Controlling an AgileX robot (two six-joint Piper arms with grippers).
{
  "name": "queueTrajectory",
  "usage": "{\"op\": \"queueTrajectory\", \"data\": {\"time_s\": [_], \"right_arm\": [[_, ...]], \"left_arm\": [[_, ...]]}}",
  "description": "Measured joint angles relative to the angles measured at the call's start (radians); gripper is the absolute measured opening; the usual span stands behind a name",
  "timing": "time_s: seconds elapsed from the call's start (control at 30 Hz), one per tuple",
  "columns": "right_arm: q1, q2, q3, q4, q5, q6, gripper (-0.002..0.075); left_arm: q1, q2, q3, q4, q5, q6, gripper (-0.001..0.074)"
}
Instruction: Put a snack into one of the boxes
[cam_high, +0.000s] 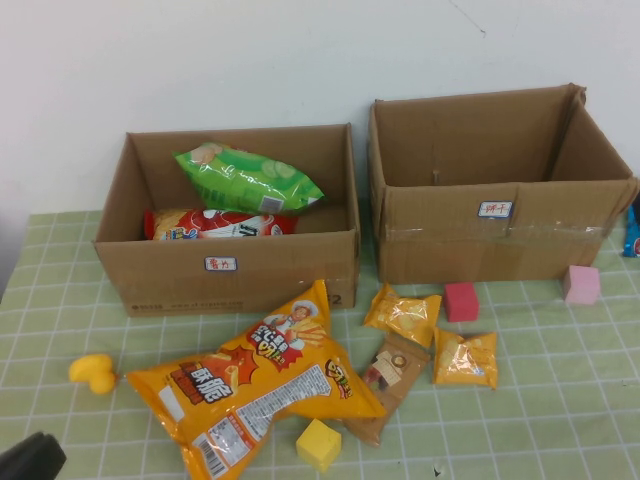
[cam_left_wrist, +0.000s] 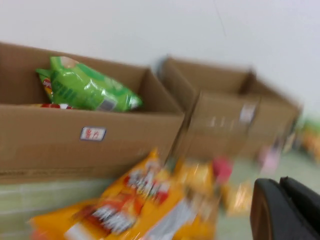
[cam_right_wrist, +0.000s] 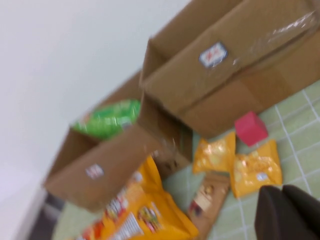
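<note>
Approach step: the large orange crinkled-foil chip bag (cam_high: 255, 385) lies untouched near the table's front edge, before the left brown cardboard box (cam_high: 232, 262). The left gripper (cam_high: 30, 458) sits at the front-left corner and the right gripper (cam_right_wrist: 290, 212) shows only on its wrist camera (finger state: cannot tell for either). Next calls for descending onto a snack.

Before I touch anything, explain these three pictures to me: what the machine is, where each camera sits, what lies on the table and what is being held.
This is a two-armed table robot. One picture comes from a raised camera looking down on the table; the other two come from cameras on each arm's wrist.

On the green checked tablecloth stand two open cardboard boxes. The left cardboard box already holds a green snack bag lying on a red snack bag. The right cardboard box shows nothing inside from here.

In front lie a large orange chip bag, two small yellow snack packets, a brown snack packet, and red, pink and yellow foam cubes.

The left gripper and right gripper show only as dark edges in their own wrist views. Nothing appears to be held.
</note>
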Motion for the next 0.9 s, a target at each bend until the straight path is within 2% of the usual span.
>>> {"op": "queueTrajectory", "data": {"time_s": [0.17,0.3,0.53,0.7,0.8,0.87,0.9], "right_arm": [[0.0,0.0,0.0,0.0,0.027,-0.082,-0.0002],[0.0,0.0,0.0,0.0,0.032,-0.11,-0.0002],[0.0,0.0,0.0,0.0,0.035,-0.15,-0.0002],[0.0,0.0,0.0,0.0,0.036,-0.152,-0.0002],[0.0,0.0,0.0,0.0,0.041,-0.152,-0.0002],[0.0,0.0,0.0,0.0,0.043,-0.16,-0.0002],[0.0,0.0,0.0,0.0,0.043,-0.167,-0.0002]], "left_arm": [[-0.029,0.273,-0.276,0.327,0.274,-0.012,-0.0003],[-0.1,0.483,-0.412,0.483,0.412,0.016,-0.0003],[-0.264,0.838,-0.493,0.725,0.451,0.0,-0.0002],[-0.408,1.051,-0.544,0.813,0.422,-0.057,0.0008],[-0.487,1.172,-0.596,0.843,0.388,-0.067,0.0092],[-0.535,1.242,-0.633,0.866,0.365,-0.071,0.0201],[-0.557,1.28,-0.654,0.876,0.357,-0.073,0.0281]]}}
